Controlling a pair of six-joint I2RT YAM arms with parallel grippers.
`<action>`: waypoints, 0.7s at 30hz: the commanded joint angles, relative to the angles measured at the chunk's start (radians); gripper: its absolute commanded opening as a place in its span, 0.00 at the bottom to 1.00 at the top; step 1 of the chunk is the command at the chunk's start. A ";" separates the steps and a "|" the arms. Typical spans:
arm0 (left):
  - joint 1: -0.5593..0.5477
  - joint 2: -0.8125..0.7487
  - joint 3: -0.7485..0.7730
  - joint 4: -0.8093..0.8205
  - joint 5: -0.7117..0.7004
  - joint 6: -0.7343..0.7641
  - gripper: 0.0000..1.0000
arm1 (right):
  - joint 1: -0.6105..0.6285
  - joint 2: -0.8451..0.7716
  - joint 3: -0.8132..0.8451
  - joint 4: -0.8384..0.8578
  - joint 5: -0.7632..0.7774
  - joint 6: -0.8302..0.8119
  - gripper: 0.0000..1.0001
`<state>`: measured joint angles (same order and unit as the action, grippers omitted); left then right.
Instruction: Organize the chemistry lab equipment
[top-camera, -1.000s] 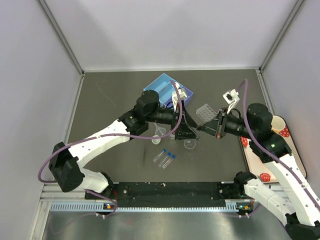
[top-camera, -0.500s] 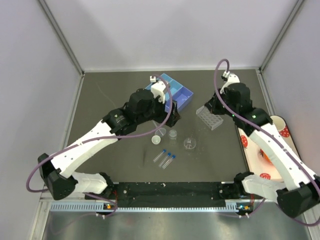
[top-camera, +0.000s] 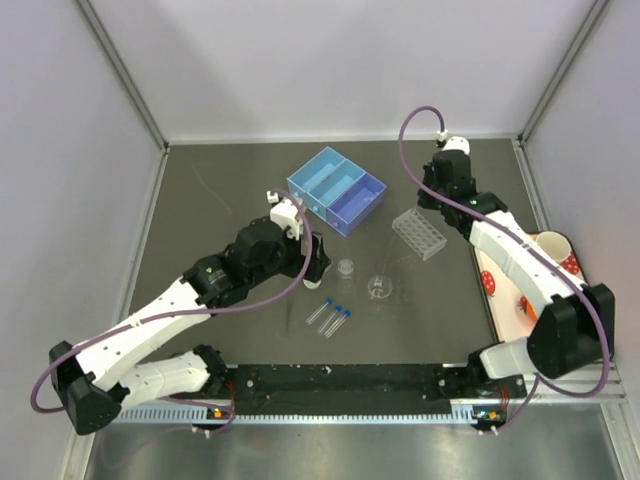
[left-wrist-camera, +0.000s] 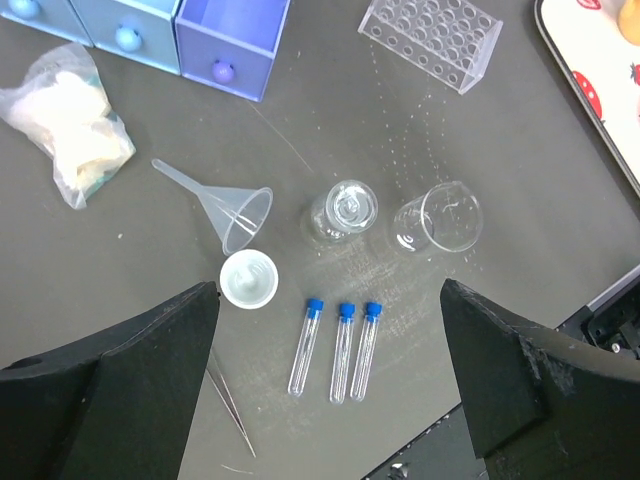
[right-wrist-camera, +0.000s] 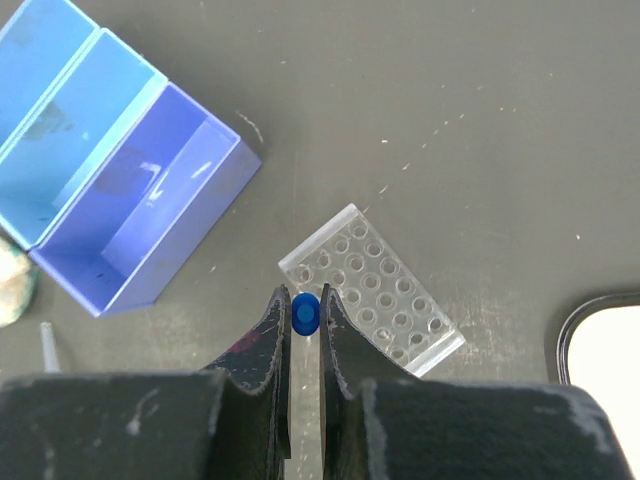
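In the top view, the left gripper (top-camera: 318, 256) was seen hanging over the middle of the table (top-camera: 220, 200), near two tiny beakers (top-camera: 346, 268), with three loose test tubes (top-camera: 328, 317) lying side by side nearer the arm bases. The right gripper (top-camera: 432, 197) was reached toward the rear, just behind the clear tube rack (top-camera: 420, 233), which lay near a blue drawer box (top-camera: 337, 190). In the left wrist view, the left fingers (left-wrist-camera: 130, 380) were spread wide with nothing held between them. Below them the funnel (left-wrist-camera: 225, 205) was shown on its side, a small round dish (left-wrist-camera: 248, 278) just beside its mouth, and the beakers, the three tubes and a plastic bag (left-wrist-camera: 65, 130) were scattered about. In the right wrist view, the right gripper was closed on a held tube (right-wrist-camera: 305, 316), seen end-on by its blue cap, directly above the near edge of the rack. The step in hand was judged to be the loading of this tube into the rack. The next move would call for the tube to be lined up over one hole, kept upright, and lowered before being released.
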<state>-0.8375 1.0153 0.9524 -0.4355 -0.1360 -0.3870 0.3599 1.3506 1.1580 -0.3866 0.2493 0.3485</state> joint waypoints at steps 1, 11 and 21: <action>-0.002 -0.026 -0.046 0.076 0.021 -0.036 0.97 | -0.016 0.088 0.071 0.103 0.062 -0.020 0.00; -0.006 -0.076 -0.147 0.129 0.038 -0.052 0.96 | -0.050 0.209 0.114 0.150 0.105 -0.019 0.00; -0.009 -0.098 -0.164 0.136 0.038 -0.046 0.96 | -0.050 0.266 0.135 0.161 0.110 -0.034 0.00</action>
<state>-0.8406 0.9504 0.7948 -0.3576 -0.1043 -0.4248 0.3157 1.5997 1.2465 -0.2649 0.3363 0.3355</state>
